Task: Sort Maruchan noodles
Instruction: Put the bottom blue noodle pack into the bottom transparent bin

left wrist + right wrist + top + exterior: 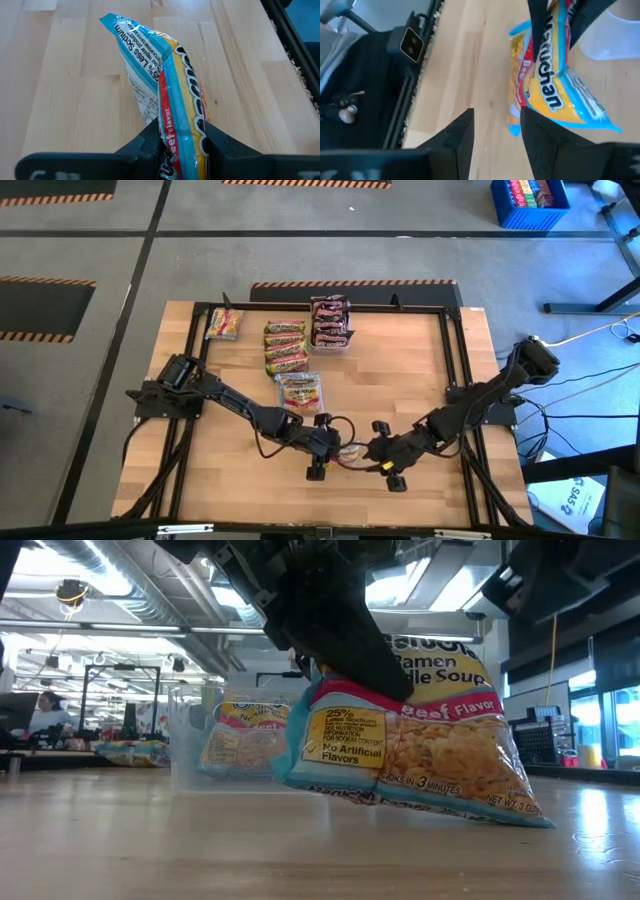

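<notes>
The light wooden table bears both dark arms. The left gripper is clamped on a yellow-pink-blue plastic noodle packet reading "Maruchan", "Beef Flavor", "25% Less Sodium", its lower edge touching the table. The right gripper, fingers apart, sits just beside it.

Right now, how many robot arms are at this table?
2. The left arm reaches from the left, the left gripper clamping a Maruchan noodle packet; the right arm from the right, the right gripper open beside it.
</notes>
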You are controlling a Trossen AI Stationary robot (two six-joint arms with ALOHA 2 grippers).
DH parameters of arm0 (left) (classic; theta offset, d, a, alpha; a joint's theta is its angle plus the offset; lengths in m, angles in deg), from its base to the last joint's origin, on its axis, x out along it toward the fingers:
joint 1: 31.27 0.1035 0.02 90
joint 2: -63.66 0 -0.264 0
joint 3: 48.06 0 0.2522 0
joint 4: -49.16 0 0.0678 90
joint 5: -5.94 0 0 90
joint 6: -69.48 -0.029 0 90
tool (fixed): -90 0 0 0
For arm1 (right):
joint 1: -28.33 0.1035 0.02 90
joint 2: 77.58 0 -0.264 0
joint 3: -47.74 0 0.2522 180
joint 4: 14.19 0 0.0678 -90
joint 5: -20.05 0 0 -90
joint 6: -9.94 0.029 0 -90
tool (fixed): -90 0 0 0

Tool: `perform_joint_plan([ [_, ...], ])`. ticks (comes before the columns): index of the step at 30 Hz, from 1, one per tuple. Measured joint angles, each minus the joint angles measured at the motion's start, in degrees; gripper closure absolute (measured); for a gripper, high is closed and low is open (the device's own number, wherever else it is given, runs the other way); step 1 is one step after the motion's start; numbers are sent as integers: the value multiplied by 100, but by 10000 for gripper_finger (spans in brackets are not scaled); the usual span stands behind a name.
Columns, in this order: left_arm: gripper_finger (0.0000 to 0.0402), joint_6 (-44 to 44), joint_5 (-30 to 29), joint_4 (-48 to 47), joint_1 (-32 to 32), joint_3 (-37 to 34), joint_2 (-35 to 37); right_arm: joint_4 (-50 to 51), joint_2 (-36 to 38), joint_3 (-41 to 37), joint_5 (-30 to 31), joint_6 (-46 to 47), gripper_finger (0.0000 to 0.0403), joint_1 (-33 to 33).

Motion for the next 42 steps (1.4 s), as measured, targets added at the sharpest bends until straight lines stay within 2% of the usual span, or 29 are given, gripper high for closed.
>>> perform_joint_plan([
  [12, 325, -4, -102, -97, -66, -4, 111, 181, 214, -20, 203, 22, 263, 291],
  [17, 325, -11, -465, -378, -192, -7, 390, 122, 246, -283, 245, 193, 263, 297],
  [27, 325, -33, -1099, -939, -491, -7, 868, -756, 405, -1030, 253, 464, 263, 295],
  [33, 331, -36, -1130, -996, -474, -4, 918, -740, 552, -1288, 474, 645, 263, 295],
  [42, 349, -44, -1137, -1068, -474, -4, 918, -1037, 545, -1430, 501, 753, 263, 293],
])
